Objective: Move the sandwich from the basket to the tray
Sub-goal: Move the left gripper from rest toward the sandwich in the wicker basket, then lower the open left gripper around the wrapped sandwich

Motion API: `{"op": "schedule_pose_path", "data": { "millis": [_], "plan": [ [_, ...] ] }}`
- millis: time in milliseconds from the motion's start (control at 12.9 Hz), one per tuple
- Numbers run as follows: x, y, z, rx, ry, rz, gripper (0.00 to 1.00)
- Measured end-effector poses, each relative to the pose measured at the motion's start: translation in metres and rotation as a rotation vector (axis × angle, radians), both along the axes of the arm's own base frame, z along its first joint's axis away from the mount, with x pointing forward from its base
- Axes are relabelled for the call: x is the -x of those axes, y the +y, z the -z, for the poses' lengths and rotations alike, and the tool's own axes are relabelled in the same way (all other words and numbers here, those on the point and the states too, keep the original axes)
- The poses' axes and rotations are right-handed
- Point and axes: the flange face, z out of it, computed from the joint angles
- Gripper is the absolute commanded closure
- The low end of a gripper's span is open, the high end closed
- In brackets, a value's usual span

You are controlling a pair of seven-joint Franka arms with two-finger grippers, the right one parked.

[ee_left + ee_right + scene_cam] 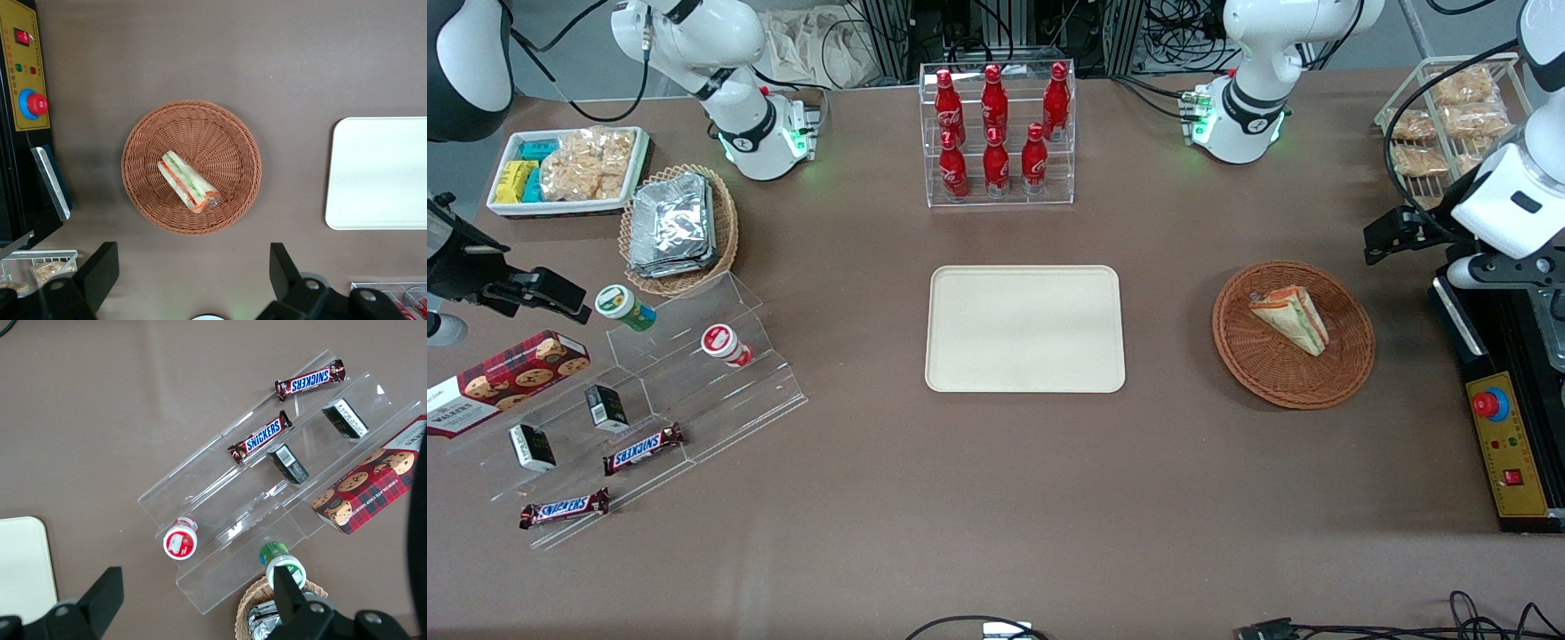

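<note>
Brown tabletop [996, 498], wide and matte. Cream tray [1024, 329] flat at its middle, nothing on it. Round wicker basket [1294, 333] sits toward the working arm's end of the tabletop, well apart from the tray. Sandwich [1289, 318] lies in the basket, near its centre, on its side; long axis runs diagonally across the basket, striped filling edge facing up in the wrist view. Clear rack of red Coca-Cola bottles [996, 124] stands near the tabletop edge farthest from the front camera. Toward the parked arm's end: Walkers cookie box [503, 380], two Snickers bars [643, 449] on a clear stepped stand. Gripper [193, 280] hovers high above the basket, fingers [283, 267] spread wide, holding nothing.
</note>
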Motion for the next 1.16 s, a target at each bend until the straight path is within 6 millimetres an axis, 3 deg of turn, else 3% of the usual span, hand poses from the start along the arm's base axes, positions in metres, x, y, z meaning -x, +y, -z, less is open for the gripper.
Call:
{"op": "schedule_pose_path", "data": {
  "millis": [155,387,775,1162],
  "plan": [
    [-0.002,0.008,0.021,-0.004,0.022,-0.040,0.00],
    [-0.001,0.013,0.070,-0.016,0.013,-0.160,0.00],
    [0.037,0.014,0.156,-0.030,-0.031,-0.315,0.00],
    [0.055,0.025,0.213,-0.022,-0.084,-0.444,0.00]
  ]
}}
